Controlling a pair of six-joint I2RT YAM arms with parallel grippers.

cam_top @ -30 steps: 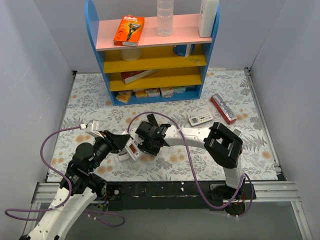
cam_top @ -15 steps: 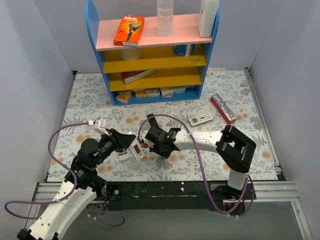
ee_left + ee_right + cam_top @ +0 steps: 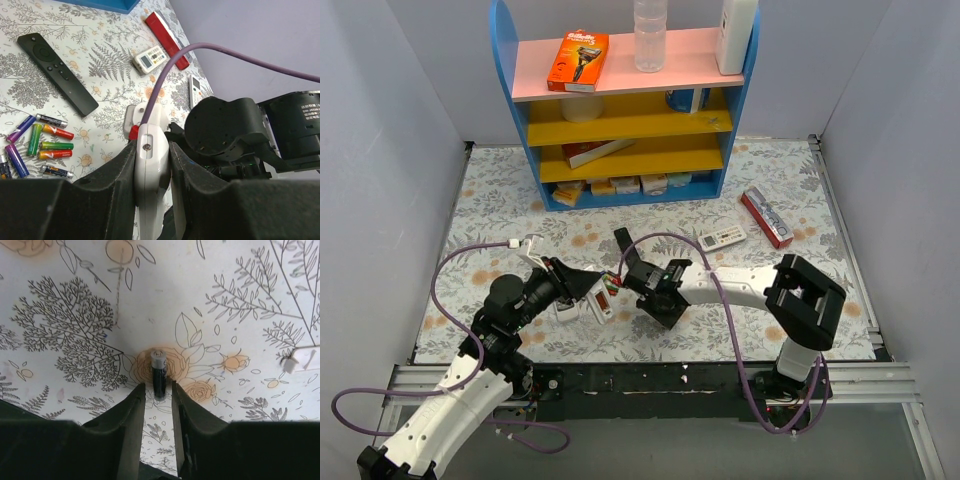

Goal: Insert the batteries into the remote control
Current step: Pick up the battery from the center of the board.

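Starting at the left, my left hand (image 3: 150,152) is pressed tight on a white remote (image 3: 150,190). Its two dark fingers (image 3: 117,182) lie flat against the long sides, so the body stands up between them, and a red piece (image 3: 133,132) shows at its far end. From above I see it held well above the flowered bench (image 3: 500,200), tilted toward the other arm. In the left wrist view the batteries (image 3: 40,147) lie loose on the bench in a small cluster of purple, green, red and dark cells, most of them roughly side by side. They are near one end of the black remote (image 3: 57,74), which lies flat and slantwise on the cloth, buttons up, apart from both hands. Behind all this a blue shelf unit (image 3: 620,100) stands at the back of the bench. Moving right, my right hand (image 3: 158,387) hangs close above the bench with its fingers (image 3: 135,410) a little apart on either side of a dark battery (image 3: 158,371), whose metal end points up toward the camera. A sliver of cloth shows on each side of the cell, and I cannot tell whether the fingers grip it or merely flank it. Further right a grey-white remote (image 3: 723,238) lies flat, and just beyond it a red box (image 3: 766,217), the two near each other but not touching
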